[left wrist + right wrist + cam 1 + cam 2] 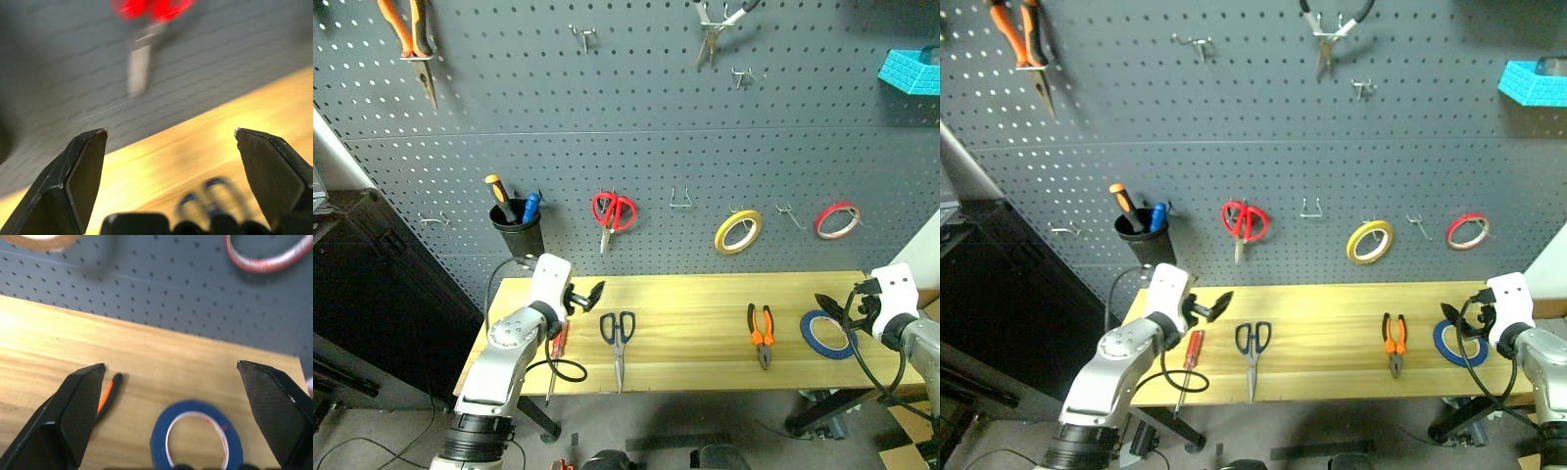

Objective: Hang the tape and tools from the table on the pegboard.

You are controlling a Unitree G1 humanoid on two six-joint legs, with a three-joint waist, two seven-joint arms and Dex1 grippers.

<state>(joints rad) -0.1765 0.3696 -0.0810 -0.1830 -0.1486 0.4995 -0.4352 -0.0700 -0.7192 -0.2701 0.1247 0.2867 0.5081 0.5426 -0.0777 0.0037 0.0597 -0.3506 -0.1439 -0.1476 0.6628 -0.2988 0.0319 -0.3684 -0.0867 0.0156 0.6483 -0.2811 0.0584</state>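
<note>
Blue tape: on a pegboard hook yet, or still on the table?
Still on the table. The blue tape lies flat near the table's right end, just ahead of the open right gripper, beside the pliers.

The table carries a screwdriver, scissors, pliers and seemingly flat blue tape.

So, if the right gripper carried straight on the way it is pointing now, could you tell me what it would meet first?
Most likely the pegboard or the table's back edge, passing over the blue tape lying flat on the table. Depth is unclear, so it might be either.
</note>
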